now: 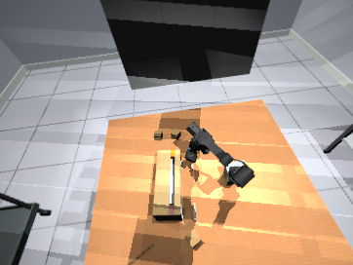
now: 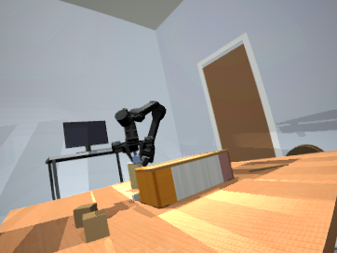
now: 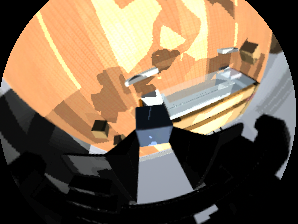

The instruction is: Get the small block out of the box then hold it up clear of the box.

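The box (image 1: 162, 187) (image 2: 197, 176) (image 3: 231, 106) stands upright on the table, with a wooden body and a pale clear front. My gripper (image 3: 150, 129) is shut on a small blue block (image 2: 136, 159) (image 3: 154, 136), whose dark face also shows in the wrist view. The block is off the table, roughly level with the box top in the exterior view, and near the box's orange end. In the top view the gripper is beside that end, and the block is not clearly visible.
Two wooden blocks (image 1: 158, 134) (image 1: 176, 134) lie beyond the box's orange end. Another wooden block (image 1: 194, 241) (image 3: 249, 52) lies past the opposite end. A thin white strip (image 1: 194, 212) is beside the box. A pale upright piece (image 2: 133, 176) shows behind the box's near end.
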